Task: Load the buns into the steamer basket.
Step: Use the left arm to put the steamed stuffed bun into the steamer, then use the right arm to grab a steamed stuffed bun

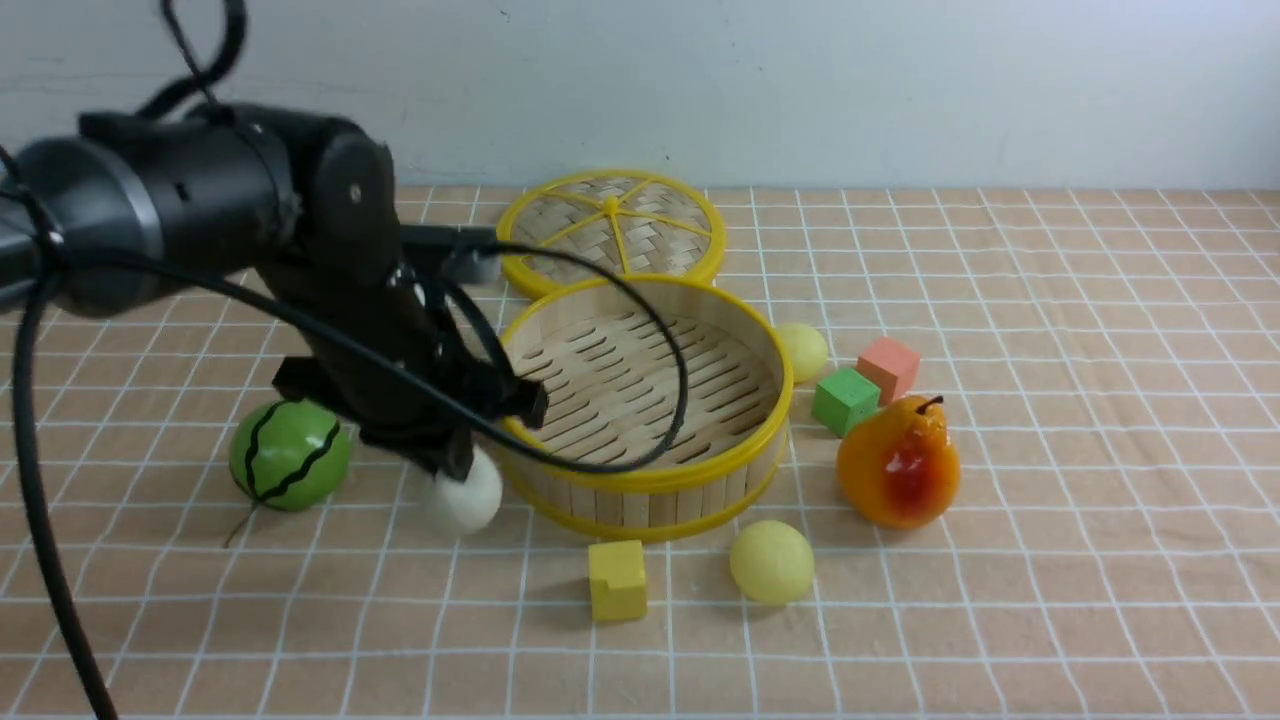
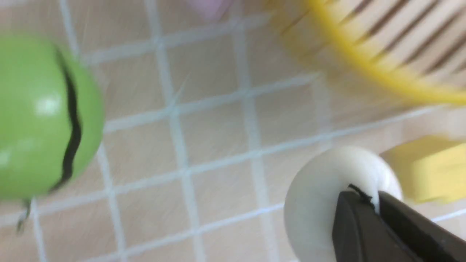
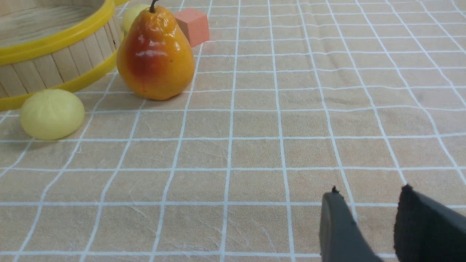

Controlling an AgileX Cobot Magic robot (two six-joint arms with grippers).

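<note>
The left arm [image 1: 200, 220] looms closest, filling the upper left of the front view. Its left gripper [image 1: 455, 462] reaches down left of centre, jaws pressed together on a small pinch of the off-white bun [image 1: 470, 502]. This bun sits low over the checked cloth [image 1: 1050, 560], just beside the steamer basket [image 1: 640, 500].

The bun looks light, matte and foam-soft, and its skin puckers around the fingertips [image 2: 358, 218]. So shallow a nip may slip, and a wider hold across its middle would seem safer.

The basket is stiff bamboo with upright slats, a slotted floor and glossy yellow rims, and it holds nothing yet. Two pale yellow buns [image 1: 771, 562] [image 1: 803, 351] lie outside it, at lower centre and right of centre. The right gripper [image 3: 369, 196] hangs with jaws spread and empty.
</note>
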